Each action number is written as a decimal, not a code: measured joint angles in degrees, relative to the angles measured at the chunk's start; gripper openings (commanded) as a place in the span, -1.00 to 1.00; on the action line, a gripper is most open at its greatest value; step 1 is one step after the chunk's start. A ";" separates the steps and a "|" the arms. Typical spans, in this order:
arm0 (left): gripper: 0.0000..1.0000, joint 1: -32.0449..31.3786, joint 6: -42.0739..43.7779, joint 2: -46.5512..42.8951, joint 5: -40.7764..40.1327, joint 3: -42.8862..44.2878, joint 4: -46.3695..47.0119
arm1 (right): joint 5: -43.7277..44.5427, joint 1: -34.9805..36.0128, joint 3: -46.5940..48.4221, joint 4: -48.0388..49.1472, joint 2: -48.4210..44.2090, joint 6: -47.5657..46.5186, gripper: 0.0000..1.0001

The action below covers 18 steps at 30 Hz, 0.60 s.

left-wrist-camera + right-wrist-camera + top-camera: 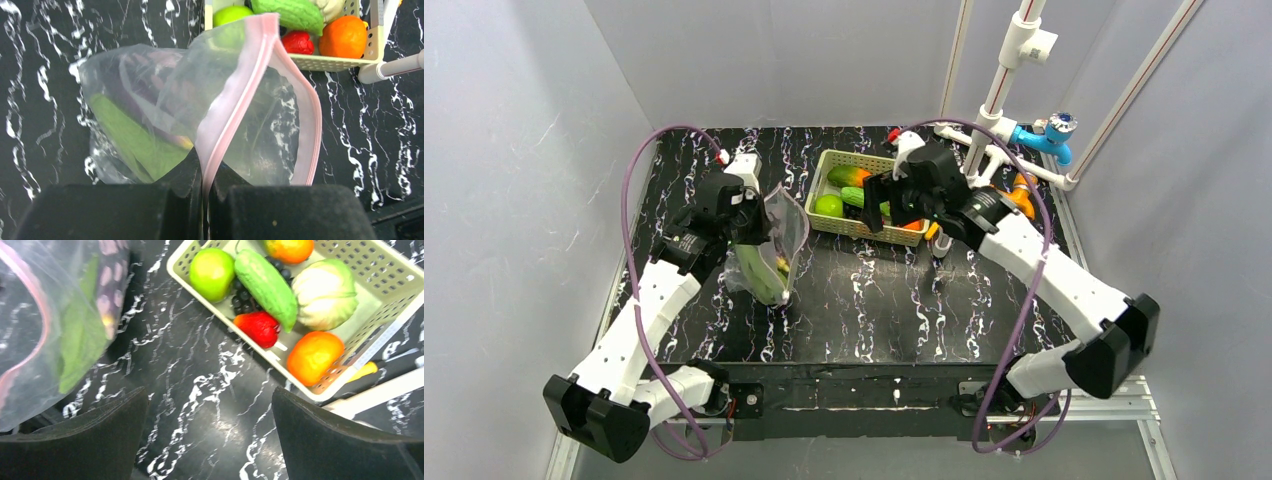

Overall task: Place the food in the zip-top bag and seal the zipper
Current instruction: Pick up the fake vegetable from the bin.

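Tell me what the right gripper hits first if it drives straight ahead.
The open right gripper would probably meet bare tabletop first, between the zip-top bag and the basket; depth is unclear.

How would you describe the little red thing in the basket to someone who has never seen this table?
On the black marbled table stands a cream lattice basket of toy food. Inside it, look between the long green cucumber and the round orange. The small red piece lying there is the only red item in the basket, smaller than the fruits around it.
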 measured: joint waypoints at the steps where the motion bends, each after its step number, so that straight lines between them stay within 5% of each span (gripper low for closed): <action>1: -1.00 0.00 1.10 0.18 -0.09 0.02 1.10 | 0.70 0.02 1.04 -0.52 1.34 -1.16 0.95; 4: -1.00 0.17 3.26 1.77 -0.14 0.28 4.09 | 3.36 0.04 5.28 -3.09 6.02 -5.22 0.76; 18: -1.00 5.75 4.50 -3.39 3.81 -6.58 13.24 | 18.44 0.04 23.67 -15.15 25.74 -14.73 0.76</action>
